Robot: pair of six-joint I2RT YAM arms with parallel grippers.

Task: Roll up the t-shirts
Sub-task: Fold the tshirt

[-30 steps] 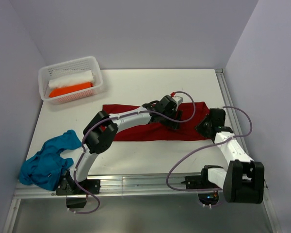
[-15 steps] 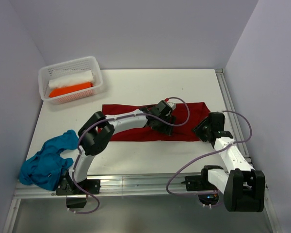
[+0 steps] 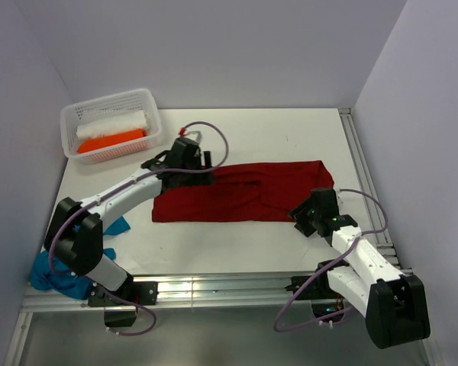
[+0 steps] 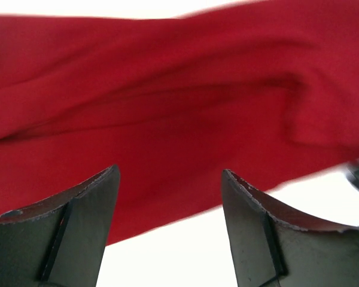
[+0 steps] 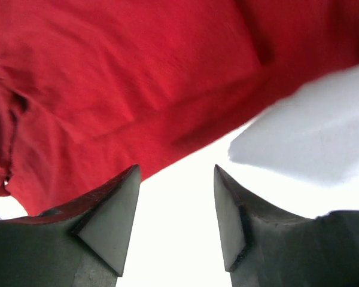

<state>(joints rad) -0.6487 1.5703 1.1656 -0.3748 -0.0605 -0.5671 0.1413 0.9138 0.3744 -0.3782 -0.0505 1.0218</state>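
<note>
The dark red t-shirt (image 3: 244,192) lies flat as a long folded band across the middle of the table. My left gripper (image 3: 198,162) is open and empty over the band's far left end; its wrist view shows the red cloth (image 4: 167,89) just ahead of the gripper (image 4: 167,173). My right gripper (image 3: 305,215) is open and empty at the band's near right corner, with the red cloth (image 5: 107,78) ahead of the gripper (image 5: 176,170). The teal blue t-shirt (image 3: 57,271) lies crumpled at the near left, partly hidden by the left arm.
A white perforated basket (image 3: 149,99) stands at the far left, holding a white roll (image 3: 113,122) and an orange roll (image 3: 111,141). Grey walls close in the table on three sides. A metal rail (image 3: 214,288) runs along the near edge.
My left gripper has swung left from the middle of the red band to its left end. My right gripper has drawn back toward the near edge. The band lies flatter and a little further left.
</note>
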